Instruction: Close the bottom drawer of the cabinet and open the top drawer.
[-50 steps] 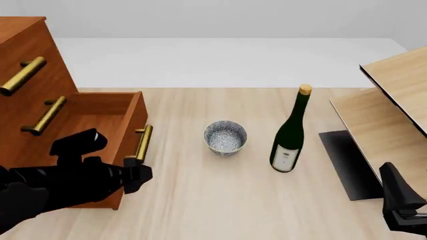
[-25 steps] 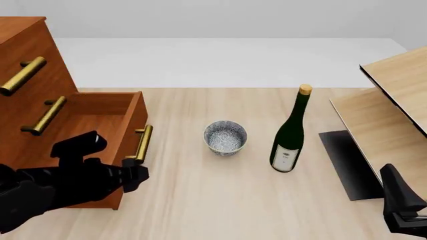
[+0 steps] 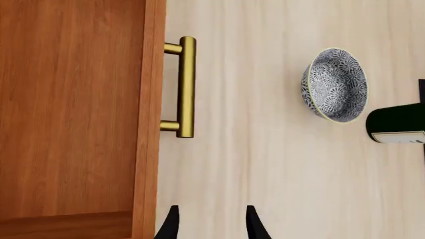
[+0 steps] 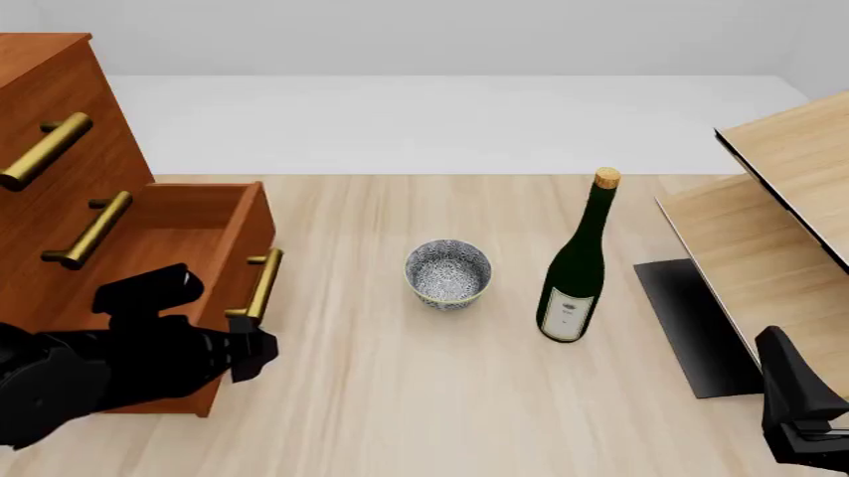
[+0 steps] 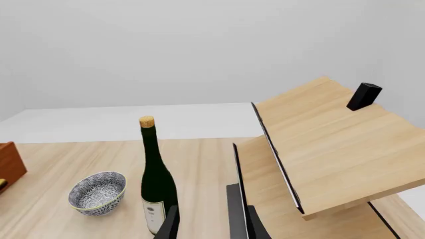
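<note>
Black fingers of my left gripper (image 3: 209,226) stand apart with nothing between them, only bare table showing in the gap in the left wrist view. From the front, that gripper (image 4: 256,348) sits low at the outer corner of the bottom drawer (image 4: 199,248), just below the brass handle (image 4: 254,285); I cannot tell for sure whether it is touching the drawer front or only beside it.

The bottom drawer is partly out of the cabinet (image 4: 54,129), its open box showing from above, so by my reading the closing step is under way and not finished. It needs to go in until its front is flush with the two above it.

The top drawer (image 4: 40,109) looks shut, its handle (image 4: 44,150) untouched, so the second half of the task has not begun. I judge the job well short of halfway.

Further out on the table (image 4: 398,417) stand a patterned bowl (image 4: 448,273) and a dark wine bottle (image 4: 578,260), both well apart from the cabinet and out of the drawer's path.

My right gripper (image 5: 208,224) hangs idle at the near right by the pale slanted panels (image 5: 332,139), its fingers apart and holding nothing.
</note>
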